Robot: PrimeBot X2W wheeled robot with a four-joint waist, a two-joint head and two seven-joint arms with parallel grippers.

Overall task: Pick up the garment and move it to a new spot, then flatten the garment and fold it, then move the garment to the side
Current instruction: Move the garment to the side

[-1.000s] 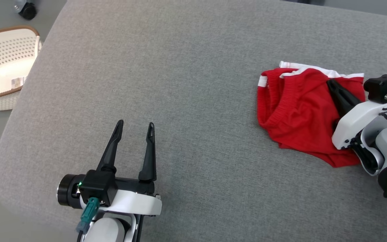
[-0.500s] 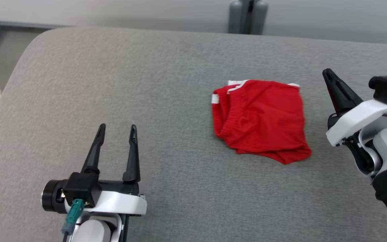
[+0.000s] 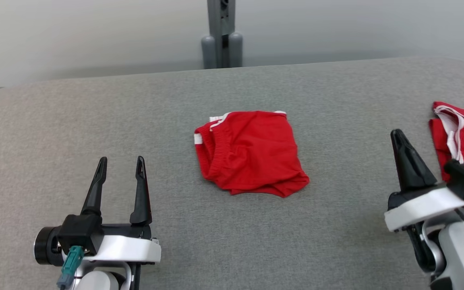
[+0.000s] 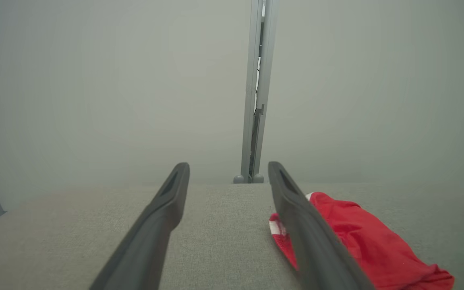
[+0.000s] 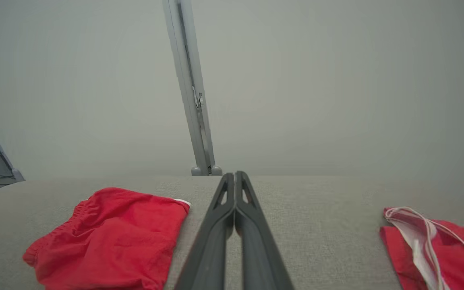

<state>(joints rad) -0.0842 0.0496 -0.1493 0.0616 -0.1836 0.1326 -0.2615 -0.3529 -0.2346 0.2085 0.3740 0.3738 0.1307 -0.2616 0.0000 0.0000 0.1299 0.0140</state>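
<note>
Grey cushion [image 3: 75, 121]: red shorts [image 3: 250, 155] lie folded centrally, unheld; my left gripper [image 3: 121, 160] spread ready for flattening, right gripper [image 3: 397, 135] clenched empty.

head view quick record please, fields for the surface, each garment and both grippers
surface: grey fabric-covered top
red shorts: lying folded near the middle, elastic waistband toward the robot's left, touched by neither gripper
second garment: red with white trim, at the right edge of the view
left gripper: open, empty, to the left of the shorts
right gripper: shut, empty, between the two garments
behind: grey post past the far edge
</note>
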